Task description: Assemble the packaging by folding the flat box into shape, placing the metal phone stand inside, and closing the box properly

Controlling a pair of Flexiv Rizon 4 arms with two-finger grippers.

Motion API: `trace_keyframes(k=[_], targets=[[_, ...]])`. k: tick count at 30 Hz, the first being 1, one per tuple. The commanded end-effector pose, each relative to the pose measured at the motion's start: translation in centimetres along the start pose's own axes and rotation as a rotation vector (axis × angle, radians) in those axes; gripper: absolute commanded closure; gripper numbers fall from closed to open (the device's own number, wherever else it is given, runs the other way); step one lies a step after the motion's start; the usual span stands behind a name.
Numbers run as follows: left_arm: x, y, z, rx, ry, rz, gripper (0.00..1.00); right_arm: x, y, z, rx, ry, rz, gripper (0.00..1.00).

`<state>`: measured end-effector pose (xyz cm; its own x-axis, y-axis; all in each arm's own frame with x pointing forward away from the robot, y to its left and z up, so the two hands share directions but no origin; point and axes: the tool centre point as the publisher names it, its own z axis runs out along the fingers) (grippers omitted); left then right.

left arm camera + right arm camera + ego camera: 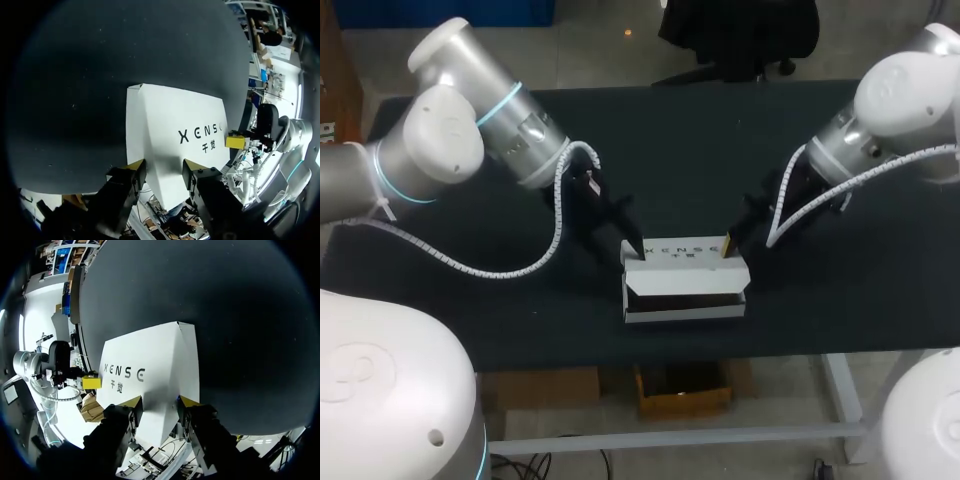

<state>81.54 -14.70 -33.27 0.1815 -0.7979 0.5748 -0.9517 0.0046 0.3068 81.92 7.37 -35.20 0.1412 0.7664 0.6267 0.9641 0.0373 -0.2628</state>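
From the head cam, the white box [685, 278] sat near the front edge of the black surface [680, 150], about in the middle, with its printed panel towards the back and a dark slot along the front. The left claw [628, 238] was at the panel's left end and the right claw [732, 240] at its right end, so one claw on each side.

In the left wrist cam, the left claw [164, 167] was spread moderately, not clamped on anything. Both yellow tips were over the box's [175, 120] white panel, which ran wider than the gap between them. Couldn't tell if the tips actually touched it. The right claw's [235, 141] yellow tip showed at the panel's far end.

The right wrist cam was pretty much a mirror of that. The right claw [160, 402] was spread about the same, tips over the box [150, 365], holding nothing, and the left claw's [91, 382] yellow tip was at the opposite end.
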Motion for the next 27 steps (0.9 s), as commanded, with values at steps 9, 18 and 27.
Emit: trace_keyframes(k=[9,18,27], targets=[[0.52,-0.59,-0.18,-0.027,0.002,-0.015,0.53,0.66,0.52,-0.14,0.027,0.000,0.008,0.57],[0.82,-0.61,-0.39,-0.040,-0.001,-0.018,0.53,0.81,0.35,-0.34,0.033,-0.001,0.015,0.56],[1.15,-0.57,-0.74,-0.056,0.001,-0.021,0.54,0.98,0.40,-0.59,0.039,-0.003,0.029,0.57]])
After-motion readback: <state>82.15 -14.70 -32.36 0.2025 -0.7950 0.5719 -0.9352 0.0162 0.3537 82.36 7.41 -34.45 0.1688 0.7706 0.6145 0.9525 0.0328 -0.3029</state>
